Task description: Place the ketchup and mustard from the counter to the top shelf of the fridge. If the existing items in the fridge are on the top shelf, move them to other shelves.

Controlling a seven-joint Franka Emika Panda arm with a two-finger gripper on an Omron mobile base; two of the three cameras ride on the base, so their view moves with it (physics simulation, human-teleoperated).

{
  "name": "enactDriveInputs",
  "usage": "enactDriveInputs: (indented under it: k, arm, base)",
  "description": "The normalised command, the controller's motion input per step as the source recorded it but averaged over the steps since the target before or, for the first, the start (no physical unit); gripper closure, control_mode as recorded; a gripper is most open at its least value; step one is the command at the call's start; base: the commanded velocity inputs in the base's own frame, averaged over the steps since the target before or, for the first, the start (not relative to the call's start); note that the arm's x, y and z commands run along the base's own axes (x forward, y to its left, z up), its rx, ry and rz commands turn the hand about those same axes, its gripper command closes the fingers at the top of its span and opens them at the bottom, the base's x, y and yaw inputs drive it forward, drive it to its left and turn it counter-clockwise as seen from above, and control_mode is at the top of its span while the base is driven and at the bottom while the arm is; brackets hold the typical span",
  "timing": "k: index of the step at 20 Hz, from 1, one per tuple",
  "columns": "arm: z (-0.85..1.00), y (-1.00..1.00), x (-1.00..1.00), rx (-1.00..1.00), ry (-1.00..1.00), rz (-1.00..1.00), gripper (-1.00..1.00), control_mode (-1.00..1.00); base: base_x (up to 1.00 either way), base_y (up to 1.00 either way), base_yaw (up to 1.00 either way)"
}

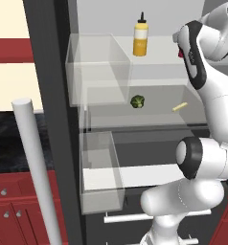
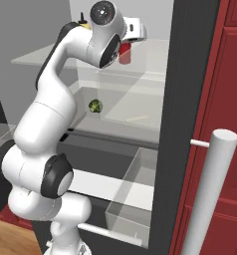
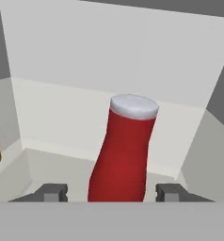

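Three shelf levels seen inside the open fridge, flanked by red cabinets [image 1: 20,201]. Top shelf [image 1: 159,52]: mustard bottle [image 1: 141,36] standing upright at left, ketchup bottle [image 3: 123,150] upright at right, well apart. Middle shelf [image 1: 154,115]: broccoli [image 1: 137,101] and a pale yellow stick [image 1: 179,106]. Clear door bins [image 1: 99,172] on the swung-open door; white door handle [image 1: 37,167] in the foreground. Arm raised and reaching in at top-shelf height; gripper [image 3: 113,193] spread wide, one finger either side of the ketchup base, not touching.
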Motion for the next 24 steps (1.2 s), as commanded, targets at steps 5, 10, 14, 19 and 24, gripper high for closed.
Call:
enactDriveInputs:
  k: [5, 10, 14, 19, 24]
  arm:
    - [0.00, 0.00, 0.00, 0.00, 0.00, 0.00, -1.00, -1.00]
    - [0.00, -0.01, -0.15, 0.00, 0.00, 0.00, -1.00, -1.00]
    - [0.00, -0.08, -0.90, 0.00, -0.07, 0.03, -1.00, -1.00]
    - [0.00, 0.00, -1.00, 0.00, -0.14, 0.07, -1.00, -1.00]
    - [-0.16, 0.33, -1.00, -0.02, -0.22, 0.16, -1.00, -1.00]
  base:
    - [0.00, 0.00, 0.00]
    - [0.00, 0.00, 0.00]
    - [0.00, 0.00, 0.00]
    - [0.00, 0.00, 0.00]
    - [0.00, 0.00, 0.00]
